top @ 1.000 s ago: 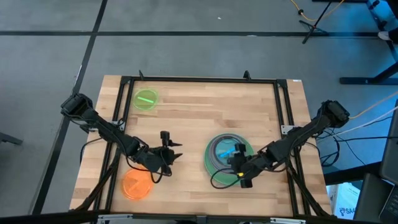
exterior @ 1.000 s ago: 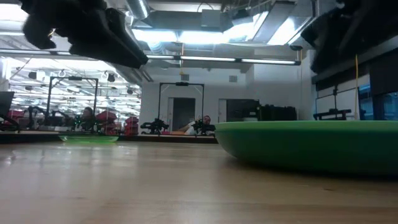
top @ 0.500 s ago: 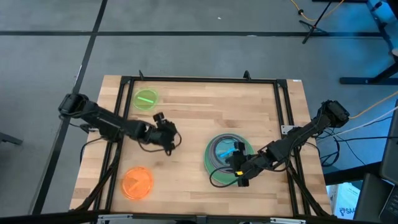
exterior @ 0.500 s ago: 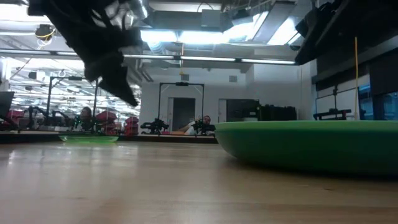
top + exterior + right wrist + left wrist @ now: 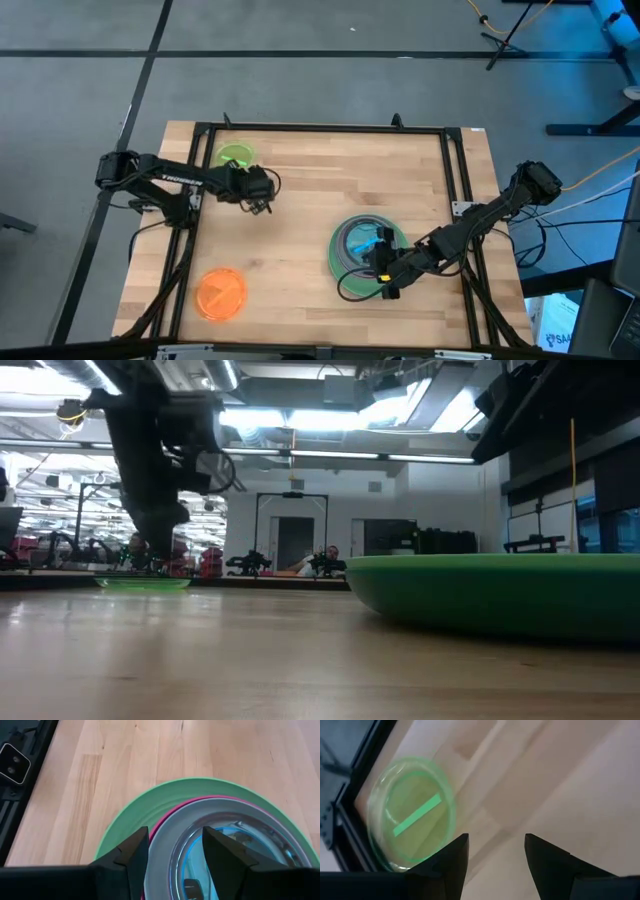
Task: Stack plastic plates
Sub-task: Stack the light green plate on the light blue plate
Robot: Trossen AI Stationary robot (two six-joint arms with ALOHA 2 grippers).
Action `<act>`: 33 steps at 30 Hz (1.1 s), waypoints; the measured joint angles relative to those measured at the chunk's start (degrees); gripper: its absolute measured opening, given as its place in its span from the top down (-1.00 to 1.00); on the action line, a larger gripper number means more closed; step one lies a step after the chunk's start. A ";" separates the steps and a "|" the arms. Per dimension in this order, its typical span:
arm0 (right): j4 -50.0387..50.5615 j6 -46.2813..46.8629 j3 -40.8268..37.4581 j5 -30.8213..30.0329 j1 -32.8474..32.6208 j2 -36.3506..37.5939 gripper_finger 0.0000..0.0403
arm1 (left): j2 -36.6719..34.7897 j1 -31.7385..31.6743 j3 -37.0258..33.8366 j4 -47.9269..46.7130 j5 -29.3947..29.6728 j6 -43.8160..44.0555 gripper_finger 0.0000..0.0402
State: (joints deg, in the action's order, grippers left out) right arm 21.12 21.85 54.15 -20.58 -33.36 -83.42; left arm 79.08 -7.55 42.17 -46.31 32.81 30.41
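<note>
A stack of plates (image 5: 345,262) sits right of the table's middle: a large green plate (image 5: 125,820) at the bottom, magenta (image 5: 159,822) and grey (image 5: 165,850) plates on it, and a translucent teal plate (image 5: 362,242) on top. My right gripper (image 5: 382,268) (image 5: 175,862) hangs open over the stack's near right part, touching nothing that I can see. A translucent lime plate (image 5: 236,158) (image 5: 412,815) lies flat near the far left corner. My left gripper (image 5: 260,198) (image 5: 495,857) is open above the table, just right of it. A small orange plate (image 5: 220,293) lies flat near the near left corner.
A black frame rail (image 5: 320,128) runs along the table's far edge and down both sides. Bare wood (image 5: 300,190) lies between the lime plate and the stack. In the low view the green plate (image 5: 500,595) fills the right foreground and the left arm (image 5: 150,460) stands above the lime plate (image 5: 145,582).
My left gripper has travelled from beside the orange plate toward the table's far edge and somewhat left, ending next to the lime plate. It has turned as it went. The orange plate has stayed where it was. The right arm has moved only slightly.
</note>
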 joint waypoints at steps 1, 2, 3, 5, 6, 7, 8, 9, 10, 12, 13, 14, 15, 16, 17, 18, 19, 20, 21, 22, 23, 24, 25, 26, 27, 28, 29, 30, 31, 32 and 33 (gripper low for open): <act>0.00 0.00 0.00 0.00 0.00 0.00 0.12 | 0.01 -1.14 0.00 -0.08 -0.23 0.00 0.06; 0.00 -0.01 0.00 0.00 0.00 0.00 0.12 | 0.01 -2.29 0.00 -0.08 -0.83 -0.07 0.06; 0.00 -0.02 0.00 0.00 0.00 0.00 0.12 | 0.01 -3.40 0.00 -0.13 -1.50 -0.42 0.06; 0.00 -0.02 0.00 0.02 0.00 0.00 0.12 | 0.04 -5.44 0.00 -0.13 -3.08 -0.81 0.06; 0.02 -0.02 0.00 0.00 0.00 0.00 0.12 | 0.04 -6.37 0.00 -0.12 -3.57 -0.83 0.06; 0.01 -0.04 0.00 0.00 0.00 0.00 0.12 | 0.04 -7.28 0.00 -0.12 -3.77 -0.93 0.06; 0.02 -0.04 0.00 -0.03 0.00 0.00 0.12 | 0.04 -8.06 0.00 -0.11 -3.82 -1.10 0.06; 0.02 -0.07 0.00 -0.27 0.00 0.00 0.12 | 0.04 -8.87 0.00 -0.09 -3.90 -1.76 0.06; 0.02 -0.22 0.00 -0.52 0.00 0.00 0.12 | 0.04 -9.59 0.00 0.03 -4.03 -2.53 0.06; 0.02 -0.70 0.00 -0.95 0.00 0.00 0.12 | 0.46 -11.10 0.00 0.84 -4.12 -3.77 0.06; 0.02 -0.83 0.00 -1.05 0.00 0.00 0.12 | 0.76 -11.97 0.00 1.19 -4.25 -4.03 0.06; 0.04 -0.85 0.00 -1.07 0.00 -0.02 0.12 | 1.18 -12.97 0.00 1.39 -4.23 -4.53 0.06; 0.07 -0.85 0.00 -1.14 0.00 -0.02 0.12 | 1.69 -13.97 0.00 1.72 -4.07 -5.39 0.06; 0.00 -0.87 -0.02 -1.26 0.00 -0.02 0.12 | 2.36 -14.93 -0.02 2.37 -4.01 -6.40 0.06; -0.34 -1.04 -0.18 -1.47 0.00 -0.02 0.12 | 3.08 -15.83 -0.05 3.39 -4.03 -7.48 0.06; -0.76 -1.11 -0.53 -1.55 0.00 -0.02 0.12 | 3.79 -16.61 -0.05 4.43 -4.10 -8.71 0.06; -0.85 -1.11 -0.88 -1.53 0.00 -0.02 0.12 | 4.58 -17.23 -0.04 5.45 -4.12 -9.99 0.06; -0.78 -1.11 -1.22 -1.55 0.00 -0.03 0.12 | 5.34 -17.81 -0.04 6.48 -4.16 -11.02 0.06; -0.76 -1.11 -1.58 -1.53 0.00 -0.07 0.12 | 6.14 -18.32 -0.04 7.25 -4.31 -11.61 0.06; -0.76 -1.11 -1.96 -1.52 0.00 -0.07 0.12 | 6.91 -18.80 -0.05 7.78 -4.55 -12.17 0.06; -0.89 -1.11 -2.30 -1.56 0.00 -0.07 0.12 | 7.63 -19.31 -0.06 8.33 -4.98 -12.81 0.06; -0.99 -1.11 -2.63 -1.78 0.00 -0.07 0.12 | 8.36 -19.85 -0.07 8.91 -5.32 -13.19 0.06; -0.95 -1.11 -2.88 -2.18 0.00 -0.07 0.12 | 9.08 -20.37 -0.07 9.29 -5.30 -13.48 0.06; -1.00 -1.11 -3.03 -2.58 0.00 -0.07 0.12 | 9.90 -21.01 -0.06 9.62 -5.30 -14.03 0.06; -1.26 -1.09 -3.15 -2.97 0.00 -0.07 0.12 | 10.62 -21.67 -0.07 10.03 -5.22 -14.47 0.06; -1.64 -1.11 -3.21 -3.02 0.00 -0.07 0.12 | 11.27 -22.36 -0.05 10.26 -5.10 -14.53 0.06; -1.73 -1.11 -3.21 -3.04 0.00 -0.07 0.12 | 11.75 -22.91 0.03 10.37 -5.01 -14.65 0.06; -1.74 -1.11 -3.21 -3.02 0.00 -0.07 0.12 | 12.18 -23.40 0.10 10.48 -4.87 -15.05 0.06; -1.78 -1.11 -3.21 -3.02 0.00 -0.07 0.12 | 12.53 -23.90 0.20 10.73 -4.76 -16.03 0.07; -1.77 -1.11 -3.24 -3.02 0.00 -0.07 0.12 | 12.85 -24.30 0.20 11.01 -4.75 -16.74 0.08; -1.75 -1.11 -3.26 -3.02 0.00 -0.07 0.12 | 12.93 -24.57 0.20 11.30 -4.69 -17.09 0.09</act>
State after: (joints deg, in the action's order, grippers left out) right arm 19.37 20.73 50.89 -23.59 -33.36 -83.48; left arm 92.00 -32.11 42.37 -35.01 28.12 13.32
